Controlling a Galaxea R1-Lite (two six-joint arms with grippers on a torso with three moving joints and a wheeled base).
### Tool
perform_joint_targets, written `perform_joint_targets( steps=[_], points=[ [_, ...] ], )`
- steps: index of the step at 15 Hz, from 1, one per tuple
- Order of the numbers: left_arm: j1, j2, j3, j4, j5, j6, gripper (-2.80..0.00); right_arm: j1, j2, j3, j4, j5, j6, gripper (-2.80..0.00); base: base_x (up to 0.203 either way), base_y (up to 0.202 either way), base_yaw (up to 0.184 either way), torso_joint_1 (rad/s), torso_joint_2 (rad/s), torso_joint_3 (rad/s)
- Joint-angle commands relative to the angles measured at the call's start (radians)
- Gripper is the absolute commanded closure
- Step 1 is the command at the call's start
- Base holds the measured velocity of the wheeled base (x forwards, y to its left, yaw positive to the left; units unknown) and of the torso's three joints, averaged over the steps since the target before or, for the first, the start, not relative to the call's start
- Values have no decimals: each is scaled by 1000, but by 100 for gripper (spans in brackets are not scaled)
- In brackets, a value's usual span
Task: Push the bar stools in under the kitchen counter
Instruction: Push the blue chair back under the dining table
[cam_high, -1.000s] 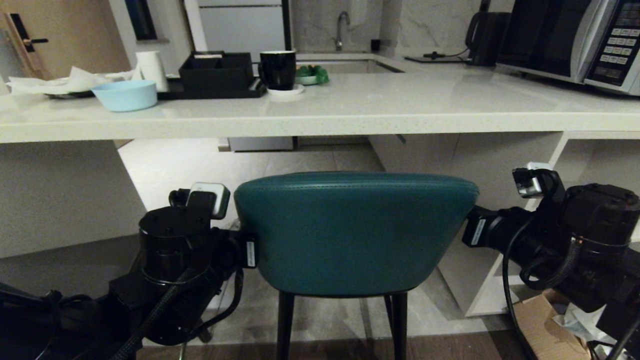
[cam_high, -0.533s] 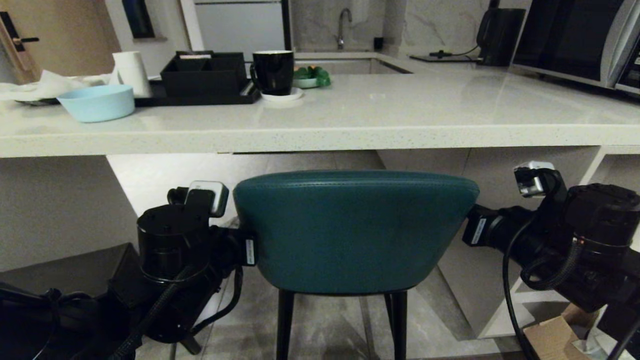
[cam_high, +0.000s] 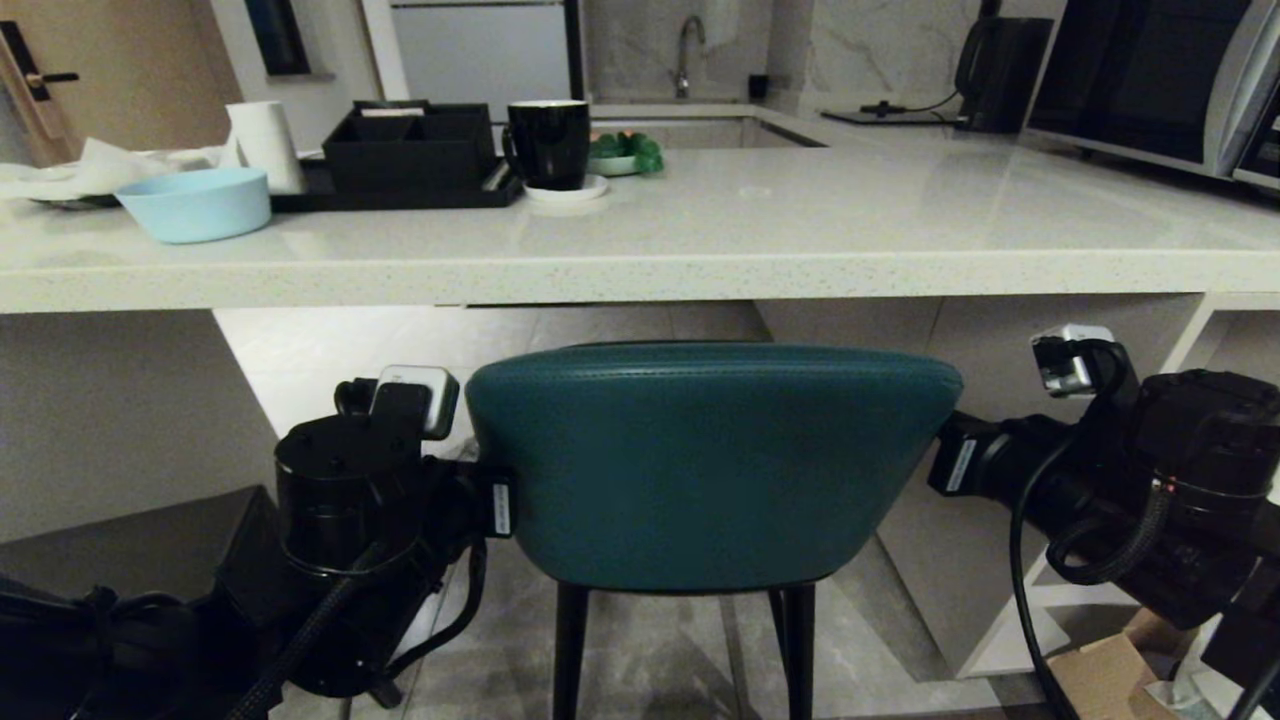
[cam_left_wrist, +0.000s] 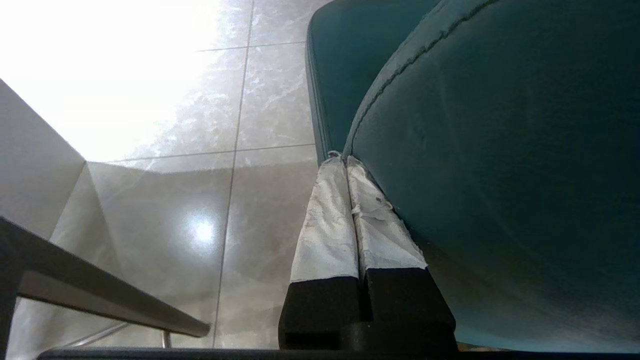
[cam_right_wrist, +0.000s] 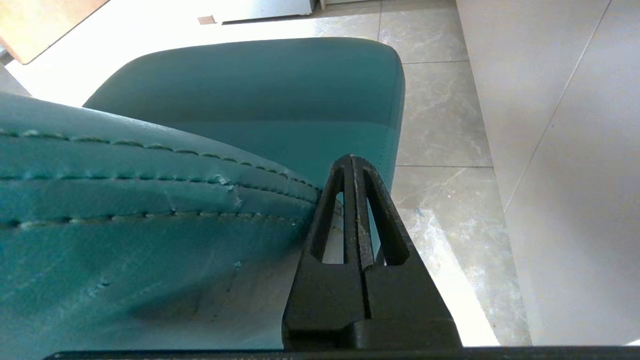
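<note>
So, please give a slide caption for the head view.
Both shut grippers, left and right, flank the teal stool facing the kitchen counter.

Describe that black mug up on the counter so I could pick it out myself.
Start at the long pale stone counter across the head view. Toward its back left, beside a black tray organiser, the black mug stands on a white saucer. Its light inner rim sets it apart from the pale blue bowl.

The whole view has shifted, so the camera has moved closer to the surface (cam_high: 640, 280). Its front edge now sits lower and nearer to the top of the teal stool (cam_high: 710, 465). The microwave (cam_high: 1150, 80) has slid toward the right edge. The blue bowl (cam_high: 195, 203) sits further left.
</note>
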Motion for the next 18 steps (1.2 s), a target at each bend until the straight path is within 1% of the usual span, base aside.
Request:
perform_joint_targets(
  steps=[1,2,4,6,8,11,12,14,16,18],
  points=[
    [-5,-1,0,-9,7,-2,0,0,-4,6,-3,-1,2,0,0,0,0,0,0,0],
    [-5,-3,4,-9,7,-2,0,0,-4,8,-3,-1,2,0,0,0,0,0,0,0],
    [-13,-25,47,-8,-2,-3,0,0,-8,11,-3,-1,2,0,0,0,0,0,0,0],
    [-15,-48,59,-9,7,-3,0,0,-35,13,-3,-2,2,0,0,0,0,0,0,0],
    [-22,-135,98,-9,4,-5,0,0,-112,31,2,-3,2,0,0,0,0,0,0,0],
    [-9,-335,190,-9,-4,-7,0,-14,-299,118,21,-6,2,0,0,0,0,0,0,0],
    [20,-391,212,-8,-5,-6,0,-34,-362,142,42,-6,2,0,0,0,0,0,0,0],
    [101,-466,231,-9,-2,-2,0,-77,-458,169,91,-7,2,0,0,0,0,0,0,0],
    [156,-544,256,-8,-4,-4,0,-125,-524,200,126,-8,-4,0,0,0,0,0,0,0],
    [209,-604,290,-7,-6,-6,0,-139,-559,242,132,-5,-9,0,0,0,0,0,0,0]
  ],
)
